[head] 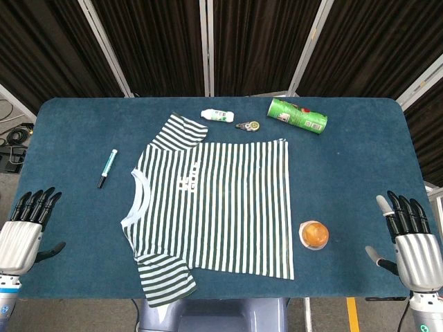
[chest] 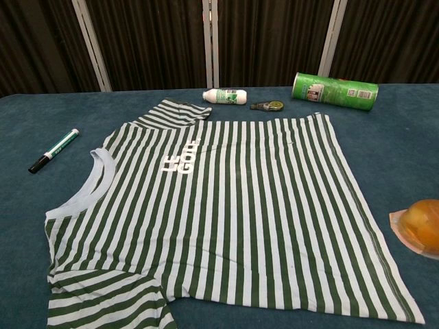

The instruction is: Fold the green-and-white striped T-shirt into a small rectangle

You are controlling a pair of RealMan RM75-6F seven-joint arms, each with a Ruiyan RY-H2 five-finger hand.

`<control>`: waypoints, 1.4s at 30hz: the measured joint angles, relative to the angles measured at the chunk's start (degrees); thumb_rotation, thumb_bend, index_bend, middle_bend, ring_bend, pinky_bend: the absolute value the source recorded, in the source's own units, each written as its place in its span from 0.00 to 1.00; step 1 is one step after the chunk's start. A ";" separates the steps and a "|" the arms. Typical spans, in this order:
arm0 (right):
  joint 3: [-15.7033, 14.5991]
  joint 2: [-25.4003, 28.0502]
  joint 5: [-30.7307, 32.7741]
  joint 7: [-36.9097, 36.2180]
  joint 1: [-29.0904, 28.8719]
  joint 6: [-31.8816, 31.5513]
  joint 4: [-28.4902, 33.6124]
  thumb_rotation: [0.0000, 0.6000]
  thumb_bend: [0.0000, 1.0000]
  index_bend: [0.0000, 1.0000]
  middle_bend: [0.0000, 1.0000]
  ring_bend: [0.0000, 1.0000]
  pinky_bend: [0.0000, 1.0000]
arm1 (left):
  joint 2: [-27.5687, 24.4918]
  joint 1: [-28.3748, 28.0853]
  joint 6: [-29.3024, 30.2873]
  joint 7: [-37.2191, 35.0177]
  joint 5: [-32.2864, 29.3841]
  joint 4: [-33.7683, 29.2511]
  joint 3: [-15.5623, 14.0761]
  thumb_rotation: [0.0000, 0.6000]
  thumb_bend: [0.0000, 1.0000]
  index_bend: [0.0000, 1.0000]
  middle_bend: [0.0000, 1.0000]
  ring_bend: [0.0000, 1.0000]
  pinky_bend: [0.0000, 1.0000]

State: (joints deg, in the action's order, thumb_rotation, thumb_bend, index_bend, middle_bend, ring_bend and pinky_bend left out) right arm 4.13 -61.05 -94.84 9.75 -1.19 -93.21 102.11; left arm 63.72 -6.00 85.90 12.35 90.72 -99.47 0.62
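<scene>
a blue-covered table point(head: 360, 180) fills the head view, and spread flat at its middle lies the green-and-white striped t-shirt point(head: 221, 207), unfolded, its white collar point(head: 138, 200) pointing to the robot's left and its hem toward the right; white lettering sits on the chest, and the near sleeve hangs slightly past the table's front edge while the far sleeve lies at the shirt's far left corner. taking the shirt as the landmark: the left hand point(head: 26, 228) hovers well apart from it off the table's near left corner, holding nothing, fingers straight and side by side with the thumb out; the right hand point(head: 410, 238) stands well apart from the shirt's hem side at the near right edge of the table, likewise holding nothing, fingers extended upward and thumb spread. neither hand appears in the chest view. beyond the shirt's far right corner a green cylindrical can point(head: 297, 115) lies on its side. just beyond the far sleeve rests a small white bottle point(head: 217, 115) with a green label, also on its side, and beside it a small correction-tape dispenser point(head: 248, 126). near the hem's front corner sits an orange jelly cup point(head: 314, 234). to the collar's far left lies a green-and-white marker point(head: 107, 168) with a black cap.
</scene>
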 measured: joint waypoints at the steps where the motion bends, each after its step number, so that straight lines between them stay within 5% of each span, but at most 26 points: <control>1: -0.17 0.05 0.01 -0.05 -0.09 0.44 -0.04 1.00 0.00 0.02 0.00 0.00 0.00 | 0.08 -0.02 0.01 0.04 0.07 0.04 0.00 1.00 0.00 0.00 0.00 0.00 0.00; 7: -1.82 0.61 -1.15 0.08 -1.93 5.68 -0.12 1.00 0.00 0.08 0.00 0.00 0.00 | -0.09 -0.07 0.09 0.53 0.05 -0.88 0.15 1.00 0.00 0.00 0.00 0.00 0.00; 12: -3.94 0.68 -5.63 -2.56 -5.39 11.10 -1.51 1.00 0.00 0.33 0.00 0.00 0.00 | -0.19 -0.09 -0.17 1.05 -0.62 -1.36 0.33 1.00 0.00 0.00 0.00 0.00 0.00; 18: -6.37 -1.84 -12.92 -7.22 -12.17 18.61 -5.87 1.00 0.00 0.49 0.04 0.00 0.00 | -0.15 -0.27 -0.34 1.88 -1.27 -2.03 0.77 1.00 0.00 0.00 0.00 0.00 0.00; 29: -9.71 -10.44 -16.38 -7.06 -16.93 26.27 -13.14 1.00 0.06 0.53 0.06 0.00 0.00 | -0.29 -0.35 -0.53 1.77 -1.71 -2.58 0.89 1.00 0.00 0.00 0.00 0.00 0.00; 42: -11.36 -16.51 -16.17 0.05 -17.45 27.30 -20.31 1.00 0.06 0.52 0.06 0.00 0.00 | -0.88 -0.43 -0.86 0.75 -2.12 -2.61 0.93 1.00 0.00 0.00 0.00 0.00 0.00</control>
State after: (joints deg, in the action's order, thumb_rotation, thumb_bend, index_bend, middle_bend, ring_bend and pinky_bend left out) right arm -7.23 -77.56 -111.02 9.80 -18.64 -65.90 81.80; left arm 62.85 -6.42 85.04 13.10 88.61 -102.09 1.56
